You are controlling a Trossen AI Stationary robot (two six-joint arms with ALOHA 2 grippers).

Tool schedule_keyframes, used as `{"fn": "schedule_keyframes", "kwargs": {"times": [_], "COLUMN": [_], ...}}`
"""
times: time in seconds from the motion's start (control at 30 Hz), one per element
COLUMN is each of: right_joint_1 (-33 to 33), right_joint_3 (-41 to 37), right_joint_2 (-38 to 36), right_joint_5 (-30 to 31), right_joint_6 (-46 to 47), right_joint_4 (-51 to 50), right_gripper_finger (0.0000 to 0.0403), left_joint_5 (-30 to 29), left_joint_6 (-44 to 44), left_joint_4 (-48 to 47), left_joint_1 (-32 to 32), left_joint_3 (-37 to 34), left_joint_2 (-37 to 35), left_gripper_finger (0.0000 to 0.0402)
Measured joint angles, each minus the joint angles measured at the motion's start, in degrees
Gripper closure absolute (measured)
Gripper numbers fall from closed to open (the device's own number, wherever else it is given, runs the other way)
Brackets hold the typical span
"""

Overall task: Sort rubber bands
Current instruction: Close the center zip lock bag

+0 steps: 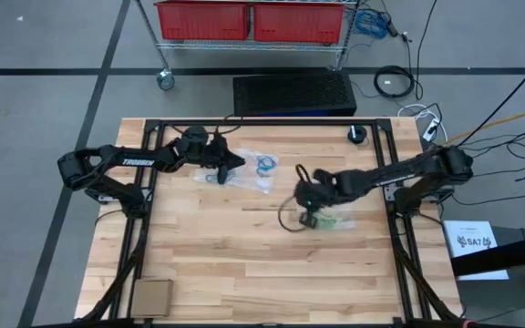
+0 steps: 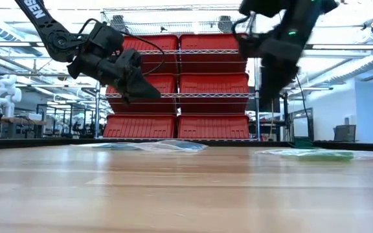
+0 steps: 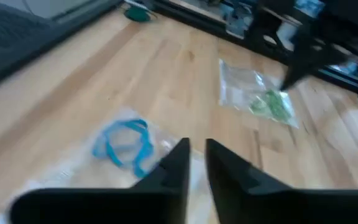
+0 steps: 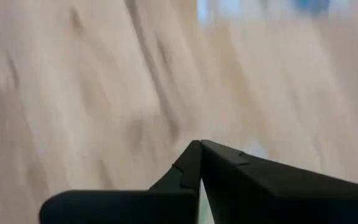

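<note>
Blue rubber bands (image 1: 264, 166) (image 3: 124, 144) lie in a clear bag (image 1: 249, 171) on the table's far middle. Green rubber bands (image 1: 334, 221) (image 3: 271, 104) lie in a second clear bag (image 3: 241, 87) to the right of centre. My left gripper (image 1: 237, 162) (image 3: 197, 155) hovers above the blue bands' bag, its fingertips a narrow gap apart with nothing between them. My right gripper (image 1: 308, 215) (image 4: 200, 147) is shut and hangs above the table just left of the green bands. In the low view both grippers (image 2: 153, 96) (image 2: 267, 107) are well clear of the tabletop.
A small black round object (image 1: 357, 135) sits at the table's far right. A cardboard piece (image 1: 151, 296) lies at the near left corner. A dark cable loop (image 1: 288, 217) hangs by my right gripper. Bare wood fills the near half of the table (image 1: 262, 273).
</note>
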Motion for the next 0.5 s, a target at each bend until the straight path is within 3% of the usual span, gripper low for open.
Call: {"fn": "schedule_keyframes", "kwargs": {"times": [0.07, 0.17, 0.27, 0.5], "right_joint_1": [-4.23, -11.09, -17.68, -24.41], "right_joint_3": [-0.31, -0.29, -0.12, 5.9], "right_joint_2": [1.99, 6.21, 11.31, 22.21], "right_joint_5": [0.02, -0.04, -5.4, -9.99], "right_joint_6": [-6.3, -15.68, -23.57, -34.04], "right_joint_4": [7.32, 16.49, 25.26, 27.94], "right_gripper_finger": [0.0403, 0.0403, 0.0403, 0.0403], "left_joint_5": [2.08, 2.63, 2.83, 2.91], "left_joint_6": [-0.02, 0.0, -0.06, 1.67], "left_joint_4": [0.49, 2.53, 5.19, 5.26], "left_joint_1": [0.0, -0.47, -1.0, -2.37], "left_joint_3": [-1.68, -3.98, -5.85, -6.84], "left_joint_2": [-0.56, -2.32, -5.49, -11.03], "left_gripper_finger": [0.0387, 0.0393, 0.0397, 0.0399]}}
